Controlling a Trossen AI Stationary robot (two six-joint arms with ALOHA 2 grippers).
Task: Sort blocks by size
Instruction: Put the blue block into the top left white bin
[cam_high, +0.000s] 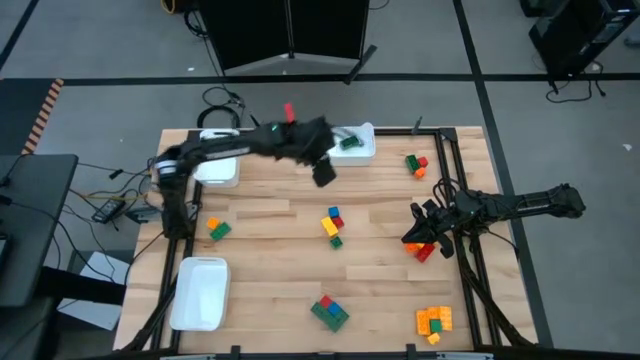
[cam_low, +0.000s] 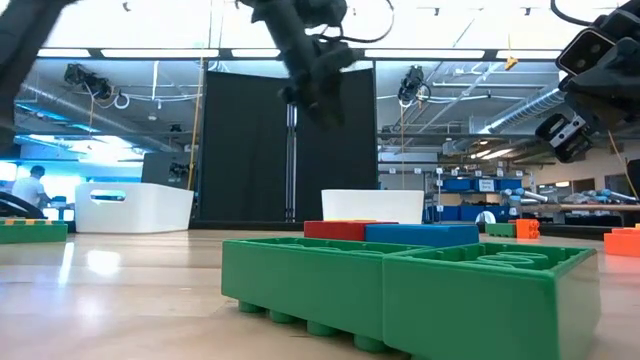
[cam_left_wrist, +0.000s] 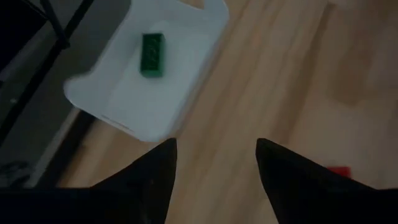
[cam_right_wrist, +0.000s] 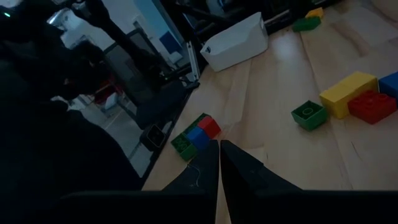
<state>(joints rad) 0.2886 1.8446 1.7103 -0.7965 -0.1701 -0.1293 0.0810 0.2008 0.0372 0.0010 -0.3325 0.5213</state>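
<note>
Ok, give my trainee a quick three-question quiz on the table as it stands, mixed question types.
1. True or false: the left hand holds a block.
2. What lies in the white tray at the table's far edge? A) a green block B) a yellow block C) nothing
3. Fill in: the right hand is ____, beside the red and orange blocks.

Key: 1 false, its fingers are apart and empty. 2 A, the green block. 3 shut.
</note>
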